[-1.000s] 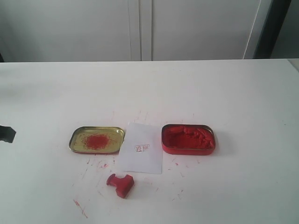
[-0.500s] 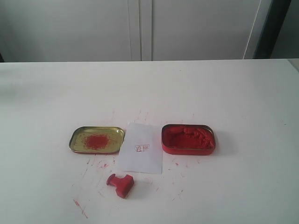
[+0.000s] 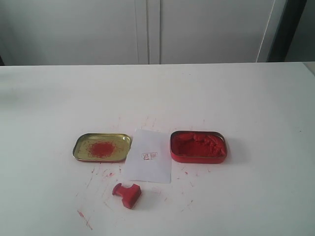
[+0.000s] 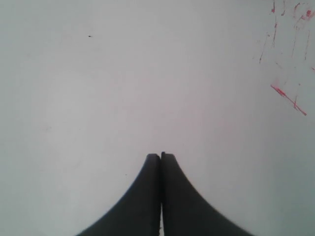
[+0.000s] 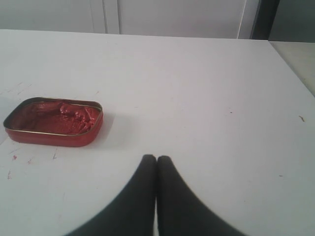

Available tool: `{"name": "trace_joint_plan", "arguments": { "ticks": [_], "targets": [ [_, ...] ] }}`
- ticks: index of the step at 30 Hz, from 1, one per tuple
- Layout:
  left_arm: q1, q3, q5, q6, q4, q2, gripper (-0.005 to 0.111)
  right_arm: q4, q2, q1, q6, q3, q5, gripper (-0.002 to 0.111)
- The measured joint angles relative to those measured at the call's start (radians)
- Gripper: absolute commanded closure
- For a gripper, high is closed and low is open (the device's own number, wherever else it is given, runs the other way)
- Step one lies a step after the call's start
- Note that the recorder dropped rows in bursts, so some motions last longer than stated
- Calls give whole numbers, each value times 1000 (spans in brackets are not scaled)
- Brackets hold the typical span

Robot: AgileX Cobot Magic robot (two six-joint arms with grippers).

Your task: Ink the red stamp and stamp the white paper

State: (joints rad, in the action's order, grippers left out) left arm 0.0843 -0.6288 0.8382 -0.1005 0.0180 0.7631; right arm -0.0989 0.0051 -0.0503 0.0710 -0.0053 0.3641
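Note:
The red stamp (image 3: pixel 127 194) lies on its side on the table, just in front of the white paper (image 3: pixel 148 156). A small red print shows on the paper. The red tin of ink paste (image 3: pixel 198 146) stands to the paper's right and appears in the right wrist view too (image 5: pixel 53 122). Neither arm shows in the exterior view. My left gripper (image 4: pixel 161 156) is shut and empty over bare table with red streaks nearby. Over bare table some way from the red tin, my right gripper (image 5: pixel 156 159) is shut and empty too.
A shallow gold tin lid (image 3: pixel 102 147) smeared with red lies left of the paper. Red ink streaks (image 3: pixel 84 219) mark the table around the stamp. White cabinet doors (image 3: pixel 147 29) stand behind the table's far edge.
A dark gripper tip at the left edge of the exterior view one second ago has withdrawn out of sight. The stamp, paper and tins have not moved.

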Motion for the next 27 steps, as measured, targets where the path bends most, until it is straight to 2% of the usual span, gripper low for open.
{"name": "trace_joint_plan", "arguments": {
  "ticks": [18,27],
  "targets": [
    [0,0,-8,6,-1,-7,107,0,0,0,0,0,0,108],
    [0,20,-37,6,-5,-146,107,0,0,0,0,0,0,108]
  ]
}}
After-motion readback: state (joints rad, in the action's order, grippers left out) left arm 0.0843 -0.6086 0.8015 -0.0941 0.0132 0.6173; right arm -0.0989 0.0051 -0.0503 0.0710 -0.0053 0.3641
